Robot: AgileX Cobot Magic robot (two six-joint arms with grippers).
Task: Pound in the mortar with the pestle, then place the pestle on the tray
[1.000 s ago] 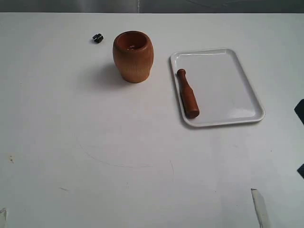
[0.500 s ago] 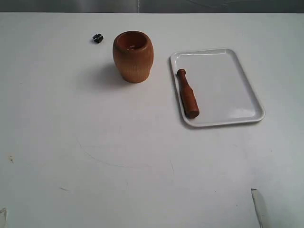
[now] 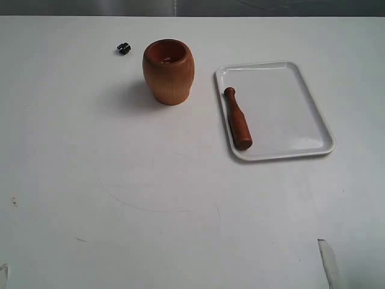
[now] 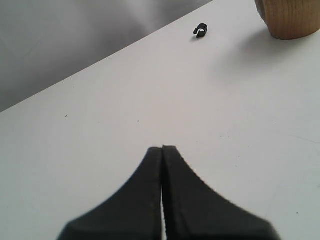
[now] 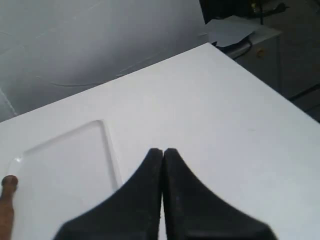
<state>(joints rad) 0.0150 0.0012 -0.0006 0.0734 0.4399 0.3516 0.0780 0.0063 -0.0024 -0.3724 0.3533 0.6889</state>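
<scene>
Over toward the far edge of the table (image 3: 180, 211), a bit left of the middle, the mortar (image 3: 168, 72) stands upright. The pestle (image 3: 237, 119) lies flat on the tray (image 3: 283, 108), which sits just right of the mortar, closer to the right edge. The pestle runs along the tray's left rim, with its little knob toward the far edge and its fat end toward the near edge. Mortar and tray are near each other but not touching.

My left gripper (image 4: 162, 149) is pinched fully together with nothing in it, hanging over bare tabletop. The mortar is well ahead of the tips and off to one side, with only its base in frame. My right gripper (image 5: 162, 151) is closed up the same way, also empty. The tray lies ahead of it and to one side, and the pestle is well apart from my tips.

Stuff one camera gets that the others don't:
- The exterior view has the whole layout but neither of my grippers.
- The left wrist view shows the tiny black object (image 4: 200, 31) near the mortar as an open C shape. From the exterior it's just a dark blob.
- The right wrist view only catches a sliver of the pestle, plus a table corner and some dark clutter past it.
</scene>
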